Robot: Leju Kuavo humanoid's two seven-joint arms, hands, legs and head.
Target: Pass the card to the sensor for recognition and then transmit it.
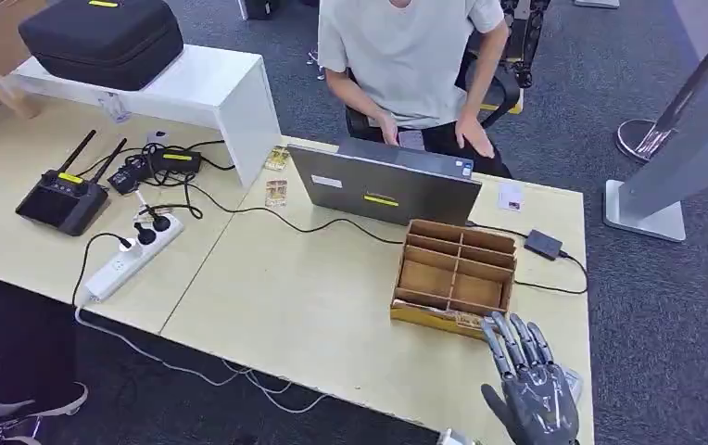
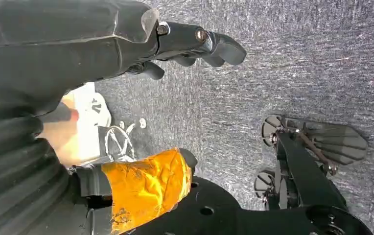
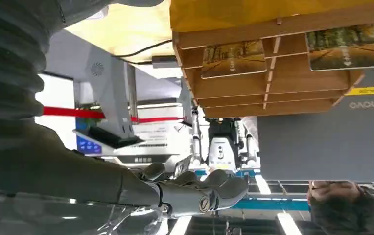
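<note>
**R hand hovering at near edge, cards sitting in wooden box**

Pale wood table point(image 1: 313, 306) is spanning most of the head view, w/ dark grey carpet point(image 1: 665, 306) running around it. A white shelf unit point(image 1: 211, 88) is standing far left, carrying a black case point(image 1: 100, 37). A black handheld remote controller, power strip point(image 1: 132, 250) and tangled cables are lying on the left part. A person point(image 1: 406, 56) is sitting on the far side behind a grey laptop point(image 1: 383, 190). A grey kiosk stand point(image 1: 693, 139) is rising at far right.

Right hand point(image 1: 528, 385) is hovering at the near right table edge, fingers spread and pointing up, holding nothing. Wooden divider box point(image 1: 455, 273) is sitting just beyond it; two picture cards point(image 3: 232, 58) are standing in its compartments.

Left hand point(image 2: 195, 46) is hanging over carpet, fingers extended, hand open. Right forearm is being cut off by the frame bottom. The small white card point(image 1: 510, 197) right of the laptop is too small to read.
</note>
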